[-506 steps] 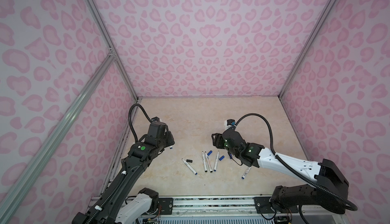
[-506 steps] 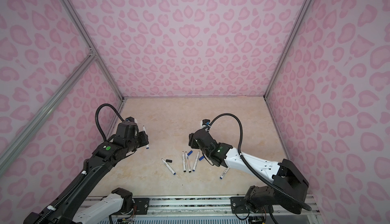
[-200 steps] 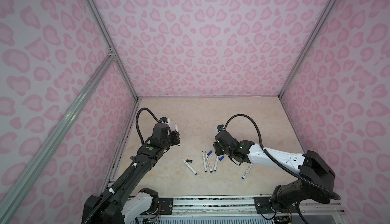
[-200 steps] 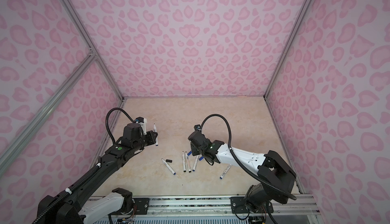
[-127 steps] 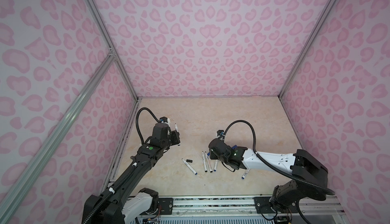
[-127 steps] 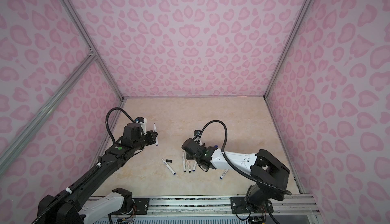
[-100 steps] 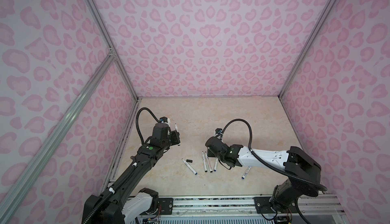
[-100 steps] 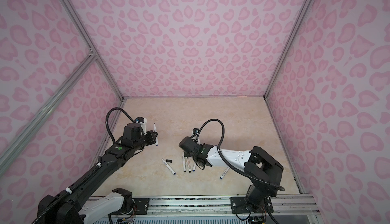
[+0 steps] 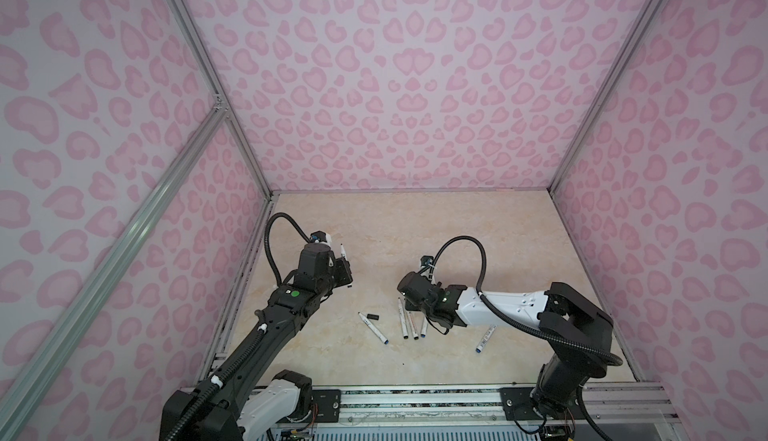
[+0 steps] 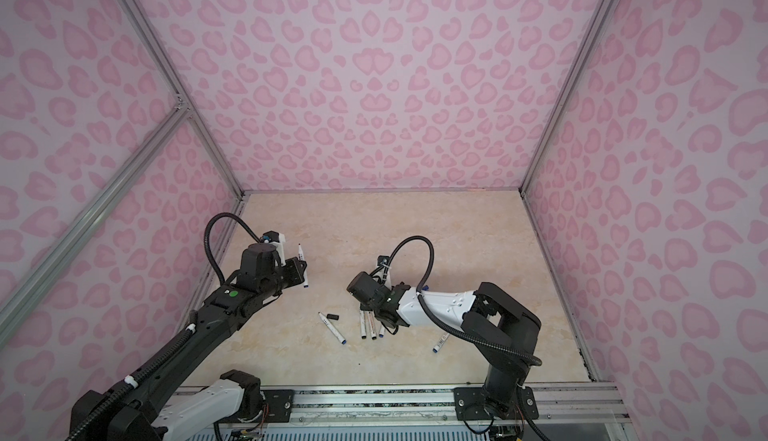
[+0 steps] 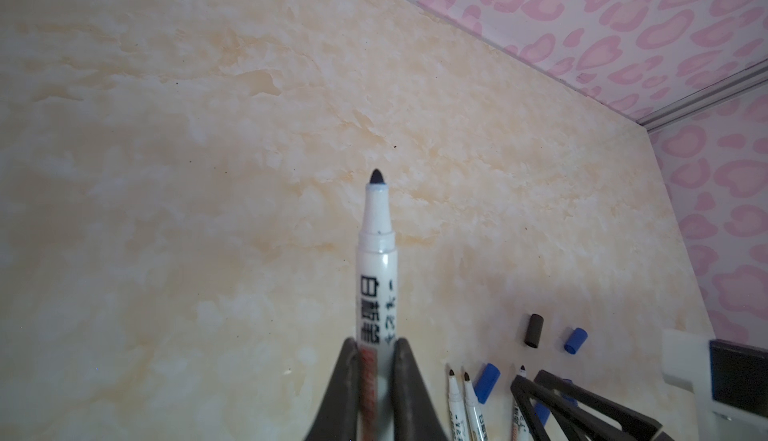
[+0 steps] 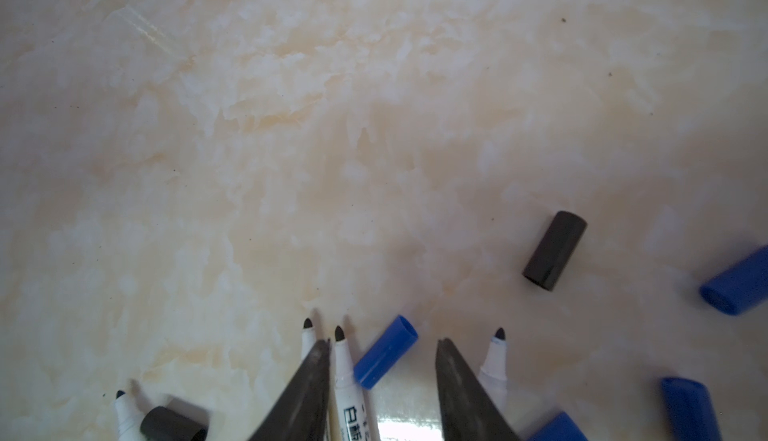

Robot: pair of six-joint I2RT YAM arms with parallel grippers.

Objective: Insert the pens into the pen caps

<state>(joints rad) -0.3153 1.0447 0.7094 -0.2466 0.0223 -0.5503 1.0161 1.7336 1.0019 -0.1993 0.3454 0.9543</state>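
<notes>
Gripping pen (image 11: 376,276) w/ L gripper (image 11: 376,341), its rear hidden; R gripper (image 12: 384,340) jaws apart, blue cap (image 12: 386,353) between.

The tabletop (image 12: 291,127) is smooth and glossy, marbled cream like polished stone or laminate; the held pen (image 11: 376,272) has a smooth, faintly shiny white plastic barrel; the black cap (image 12: 555,250) and blue cap (image 12: 385,350) are smooth satin plastic; the walls (image 9: 395,64) look matt; the frame rails (image 9: 199,52) are brushed metal.
</notes>
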